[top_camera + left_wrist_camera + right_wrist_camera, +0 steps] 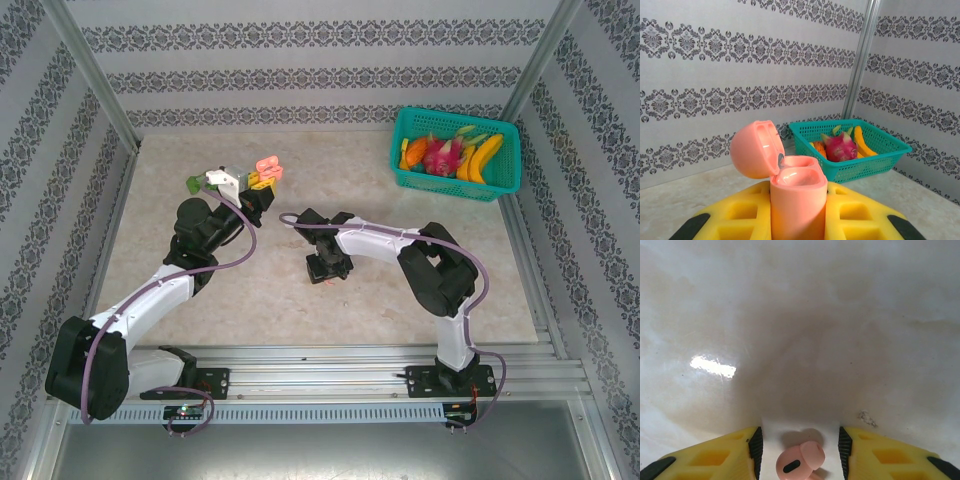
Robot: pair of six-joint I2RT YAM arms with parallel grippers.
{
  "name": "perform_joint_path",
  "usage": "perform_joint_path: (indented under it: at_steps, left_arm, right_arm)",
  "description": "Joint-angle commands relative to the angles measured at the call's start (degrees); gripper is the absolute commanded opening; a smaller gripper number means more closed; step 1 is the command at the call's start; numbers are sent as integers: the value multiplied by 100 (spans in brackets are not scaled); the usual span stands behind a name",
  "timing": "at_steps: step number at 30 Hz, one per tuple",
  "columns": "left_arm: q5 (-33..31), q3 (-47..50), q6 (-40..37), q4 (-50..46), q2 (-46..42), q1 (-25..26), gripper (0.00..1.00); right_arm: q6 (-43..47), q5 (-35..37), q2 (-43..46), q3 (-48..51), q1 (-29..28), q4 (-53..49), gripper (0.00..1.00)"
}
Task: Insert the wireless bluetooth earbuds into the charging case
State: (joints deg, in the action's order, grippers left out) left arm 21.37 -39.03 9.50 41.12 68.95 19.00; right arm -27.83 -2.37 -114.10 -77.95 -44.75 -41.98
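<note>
Right wrist shows the right gripper (799, 444) spread around a pink earbud (801, 461) to grab it, while the left gripper (799, 216) pinches the open case (792, 177) ready.

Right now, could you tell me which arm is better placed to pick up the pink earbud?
Right: the right claw straddles the pink earbud on the table, while the left claw holds the open pink charging case.

your top external camera looked down from above and behind the arm bases (455, 380), over the whole tabletop (270, 300). your left wrist camera sat raised, facing level toward the far wall (740, 75) and the green basket (860, 167), shared with the top view. your right wrist camera, behind the right tool (799, 436), faced straight down, close over the tabletop's middle.
</note>
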Motion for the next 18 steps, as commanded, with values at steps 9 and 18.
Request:
perform_joint_path:
  at_steps: [9,18]
  left_arm:
    - [99,-163,7,201,17,-65,0]
    - [122,-180,21,203,18,-68,0]
  right_arm:
    - [120,132,-73,-54,-86,-197,44]
    - [69,121,19,42,-139,-182,40]
